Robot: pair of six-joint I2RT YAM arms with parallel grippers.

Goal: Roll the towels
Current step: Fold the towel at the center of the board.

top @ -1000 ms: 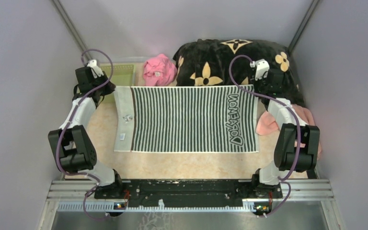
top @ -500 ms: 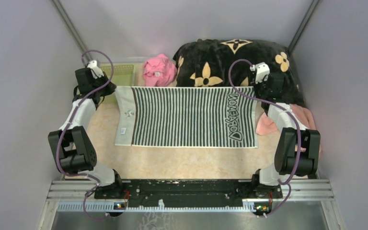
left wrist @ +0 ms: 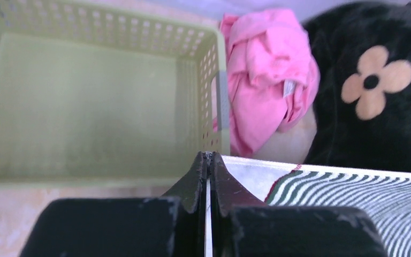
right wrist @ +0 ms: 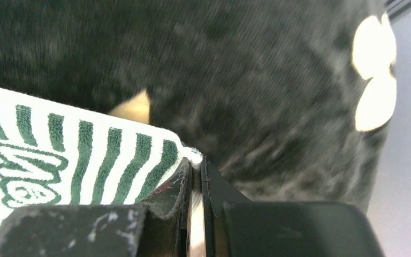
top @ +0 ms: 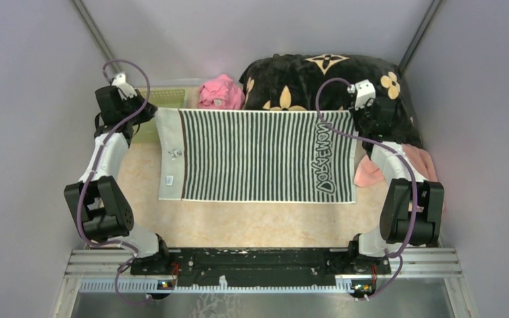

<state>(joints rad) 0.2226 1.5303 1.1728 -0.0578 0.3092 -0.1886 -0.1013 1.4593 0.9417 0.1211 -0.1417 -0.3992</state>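
The near hem of the striped towel [top: 265, 156] has slid away from us across the worktop [top: 238, 222]; its far edge is held up in the air, not yet fit for rolling. At its far corners our left fingers [left wrist: 197, 174] and right fingers [right wrist: 177, 184] stay pressed together, each pinching the cloth

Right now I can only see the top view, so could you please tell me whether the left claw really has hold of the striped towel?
Observer: Yes. In the left wrist view the left claw is shut, with the white end of the striped towel caught between its tips.
Operator: Thank you. How about the right claw?
Observer: The right wrist view shows the right claw shut on just the tip of the towel's corner, with the black blanket behind it.
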